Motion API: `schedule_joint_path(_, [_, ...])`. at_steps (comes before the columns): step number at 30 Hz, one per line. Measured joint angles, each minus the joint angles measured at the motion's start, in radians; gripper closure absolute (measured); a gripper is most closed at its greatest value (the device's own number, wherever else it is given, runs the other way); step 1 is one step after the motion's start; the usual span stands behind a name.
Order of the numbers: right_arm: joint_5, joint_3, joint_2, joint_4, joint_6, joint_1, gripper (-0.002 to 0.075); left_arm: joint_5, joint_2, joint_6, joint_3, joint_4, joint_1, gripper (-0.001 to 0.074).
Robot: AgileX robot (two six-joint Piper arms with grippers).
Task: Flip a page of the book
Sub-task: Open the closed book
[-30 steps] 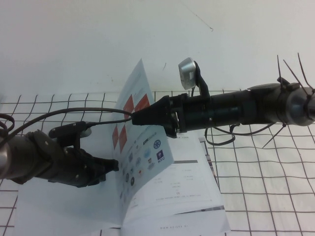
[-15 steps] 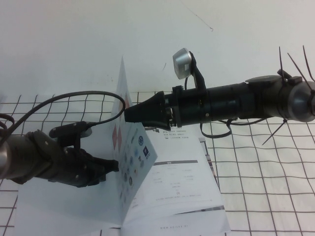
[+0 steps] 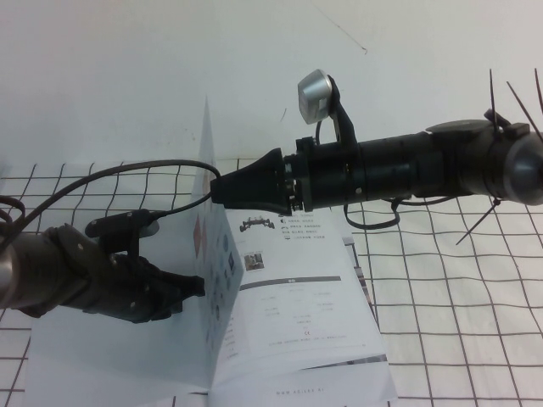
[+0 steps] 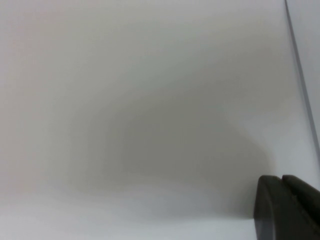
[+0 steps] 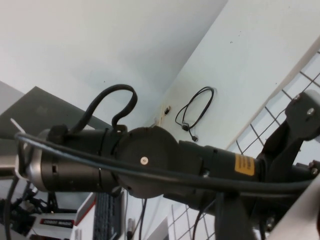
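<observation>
The book (image 3: pixel 305 314) lies open on the gridded table. The page (image 3: pixel 219 254) stands nearly upright and edge-on over the spine, its red squares and logos foreshortened. My right gripper (image 3: pixel 216 192) reaches in from the right and is shut on the page's free edge, well above the table. My left gripper (image 3: pixel 197 287) is shut and rests low on the book's blank white left sheet (image 3: pixel 102 365), just left of the raised page. In the left wrist view its closed fingertips (image 4: pixel 282 200) sit against that white sheet (image 4: pixel 150 100). The right wrist view shows the left arm (image 5: pixel 150 160).
The uncovered right-hand sheet shows a small vehicle picture (image 3: pixel 259 225) and grey tables. The left arm's black cable (image 3: pixel 127 174) arcs toward the page. Gridded table surface (image 3: pixel 458 322) lies to the right. A white wall (image 3: pixel 127 68) stands behind.
My right gripper has moved left with the page. The page swung from leaning right to nearly upright, uncovering more of the sheet beneath. The left arm has not moved.
</observation>
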Motion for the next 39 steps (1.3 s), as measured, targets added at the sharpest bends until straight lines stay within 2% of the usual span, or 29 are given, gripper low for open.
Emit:
schedule_joint_path(3, [0.000, 0.000, 0.000, 0.000, -0.048, 0.000, 0.0417, 0.000, 0.000, 0.002, 0.000, 0.000, 0.000, 0.0738])
schedule_joint_path(5, [0.000, 0.000, 0.000, 0.000, -0.061, 0.000, 0.0496, 0.000, 0.000, 0.002, 0.000, 0.000, 0.000, 0.0738])
schedule_joint_path(7, [0.000, 0.000, 0.000, 0.000, -0.063, 0.000, 0.0608, 0.000, 0.000, 0.002, 0.000, -0.002, 0.000, 0.0738])
schedule_joint_path(9, [0.000, 0.000, 0.000, 0.000, -0.063, 0.000, 0.0671, 0.000, 0.000, 0.002, 0.000, -0.002, 0.000, 0.0738])
schedule_joint_path(11, [0.002, -0.002, 0.000, 0.000, -0.063, 0.000, 0.0699, 0.000, 0.000, 0.002, 0.000, -0.002, 0.000, 0.0738])
schedule_joint_path(21, [0.002, -0.002, 0.004, 0.006, -0.065, 0.006, 0.0722, -0.010, 0.000, 0.002, 0.000, -0.032, 0.000, 0.0738])
schedule_joint_path(30, [-0.004, -0.008, 0.021, 0.018, -0.065, 0.057, 0.0724, -0.013, -0.012, 0.004, 0.002, -0.054, 0.000, 0.0738])
schedule_joint_path(39, [-0.005, -0.008, 0.021, 0.018, -0.065, 0.062, 0.0725, -0.042, -0.123, 0.004, 0.012, -0.052, 0.000, 0.0738])
